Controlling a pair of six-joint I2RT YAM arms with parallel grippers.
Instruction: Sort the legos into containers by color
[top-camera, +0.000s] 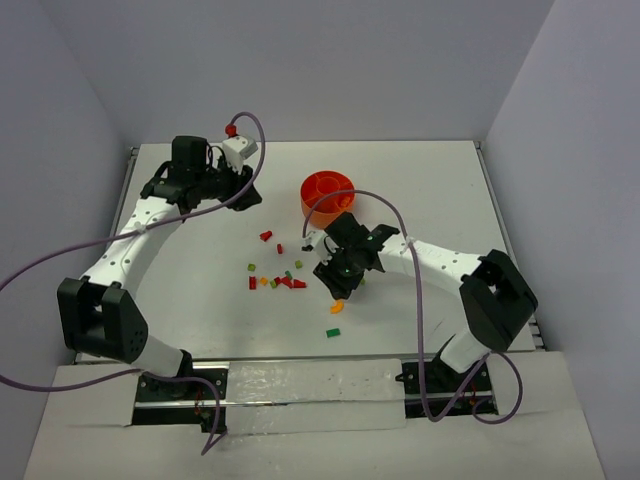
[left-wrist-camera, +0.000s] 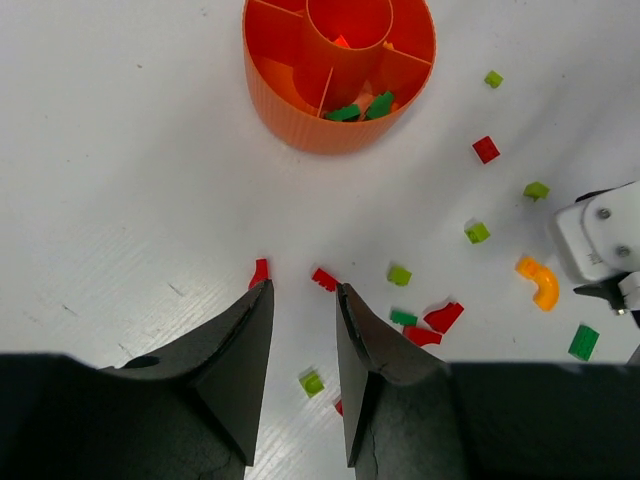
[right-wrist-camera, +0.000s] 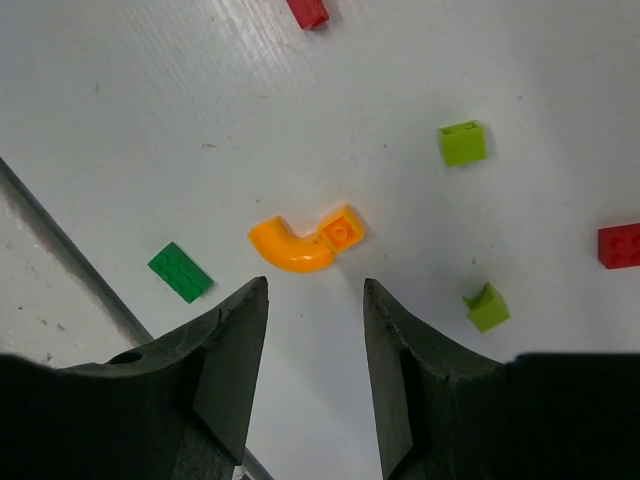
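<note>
The orange divided bowl stands at the back middle of the table; in the left wrist view one compartment holds two green legos. Red, green and lime legos lie scattered in front of it. A curved orange lego lies nearer the front. My right gripper is open and empty, and the orange piece lies just ahead of its fingertips. My left gripper hovers far left of the bowl, open and empty, with a lime lego on the table below its jaws.
A dark green brick lies near the front edge, also in the right wrist view. Two lime bricks and a red brick lie to the right of the right gripper. The table's edge rail runs close on its left.
</note>
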